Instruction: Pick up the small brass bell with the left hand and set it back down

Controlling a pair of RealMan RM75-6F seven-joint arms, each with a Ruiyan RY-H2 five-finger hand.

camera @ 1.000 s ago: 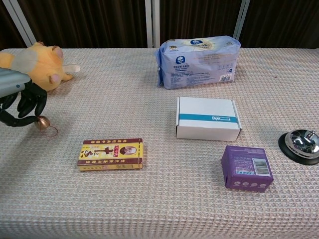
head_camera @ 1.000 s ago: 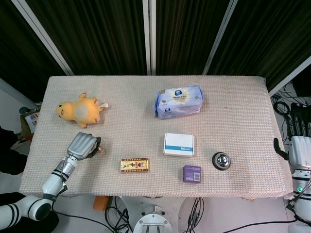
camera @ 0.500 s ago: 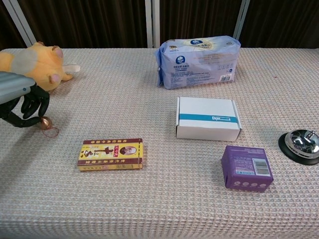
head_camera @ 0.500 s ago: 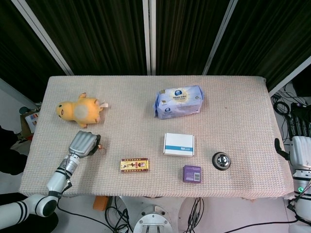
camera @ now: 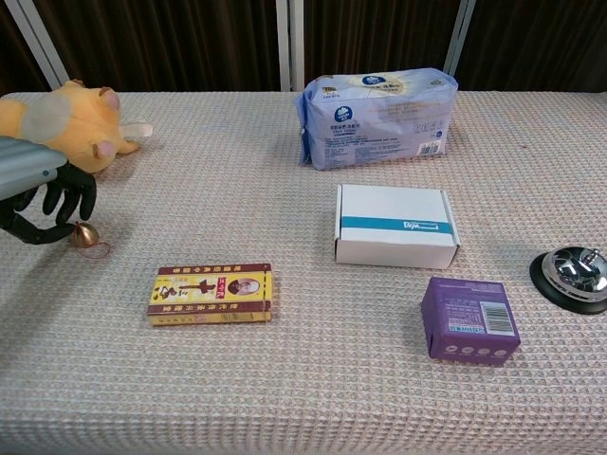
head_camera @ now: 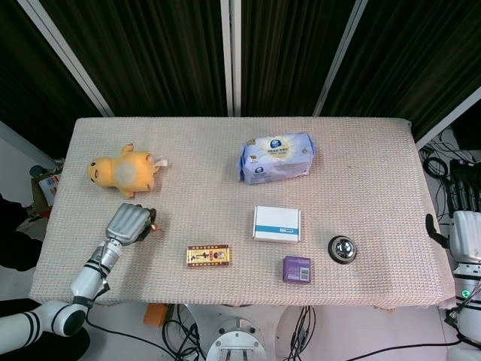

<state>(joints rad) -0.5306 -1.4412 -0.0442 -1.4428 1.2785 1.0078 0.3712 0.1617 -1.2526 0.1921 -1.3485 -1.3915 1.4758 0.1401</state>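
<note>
The small brass bell [camera: 83, 234] sits low on the woven tablecloth at the far left, and its thin red cord [camera: 96, 249] lies on the cloth beside it. My left hand [camera: 49, 204] curls over it from the left, fingertips loose around the bell. From the head view, the left hand [head_camera: 128, 222] covers most of the bell [head_camera: 154, 226]. My right hand [head_camera: 464, 226] hangs beyond the table's right edge, fingers apart and holding nothing.
A yellow plush animal [camera: 66, 118] lies just behind the left hand. A red-and-gold flat box [camera: 211, 294] is to the bell's right. Farther right are a white box [camera: 396, 225], a purple box [camera: 470, 319], a tissue pack [camera: 377, 116] and a desk bell [camera: 572, 275].
The left hand's fingers have loosened around the bell and the hand has shifted slightly away from me. The bell has barely moved. The right hand is still.
</note>
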